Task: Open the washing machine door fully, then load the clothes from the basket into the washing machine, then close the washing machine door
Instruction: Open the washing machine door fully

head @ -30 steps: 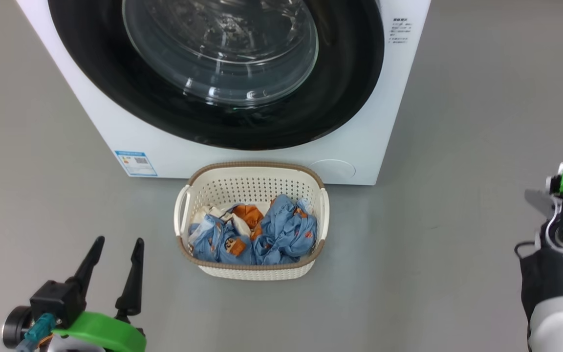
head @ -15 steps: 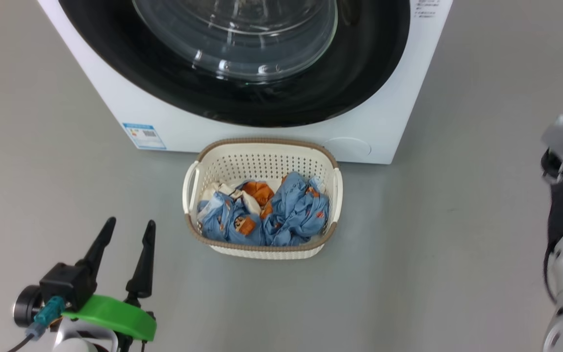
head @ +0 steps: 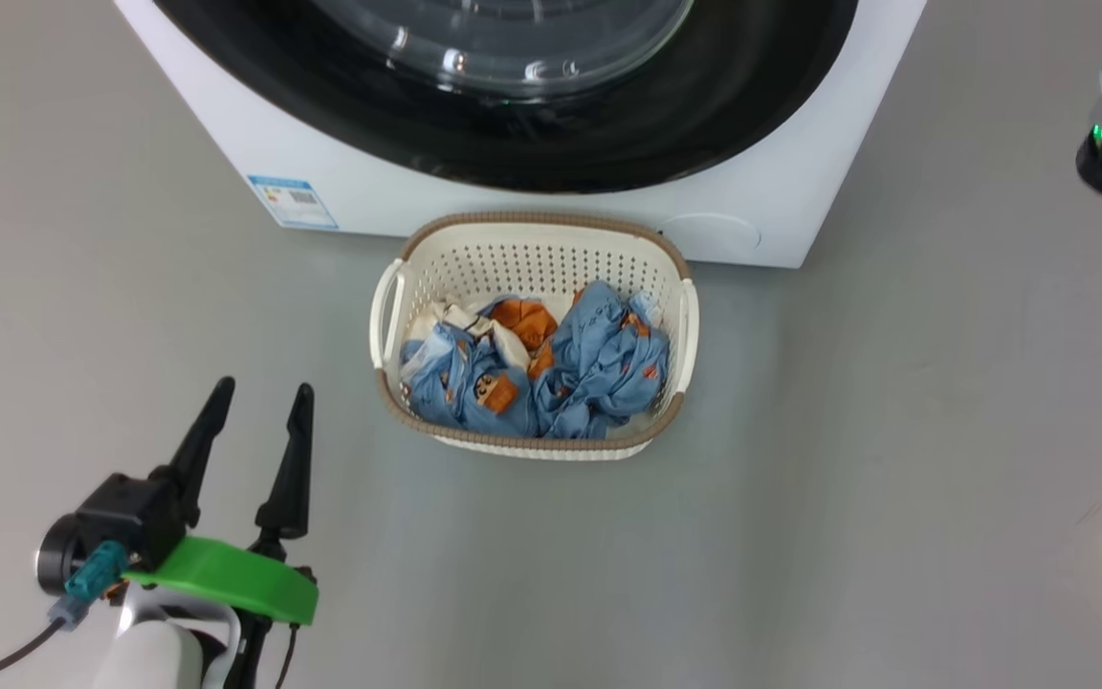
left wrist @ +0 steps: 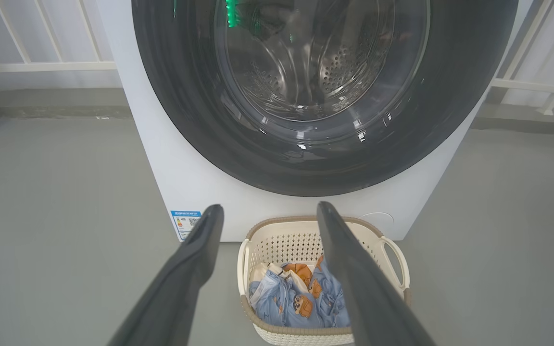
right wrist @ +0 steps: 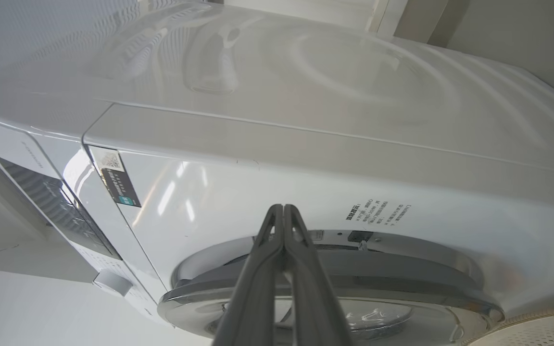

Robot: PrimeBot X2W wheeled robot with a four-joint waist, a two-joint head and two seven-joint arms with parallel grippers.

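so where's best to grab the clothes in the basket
Pinch the raised blue bunch of the clothes on the right of the basket, coming straight down: it stands upright, open-topped, and its walls block sideways approaches. The crumpled folds likely offer ridges to pinch.

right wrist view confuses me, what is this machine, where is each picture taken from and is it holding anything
It is a wheeled robot with two arms, each ending in two long dark fingers. The head view looks down from its head: a white washing machine, and before it on the grey floor a cream basket of light-blue clothes. The left gripper, at the lower left, is open and empty. The left wrist view looks along its spread fingers at the washing machine door, which stands ajar. The right wrist view looks tilted because its camera rides that arm: the right gripper, fingers pressed together and holding nothing, points toward the door's rim.
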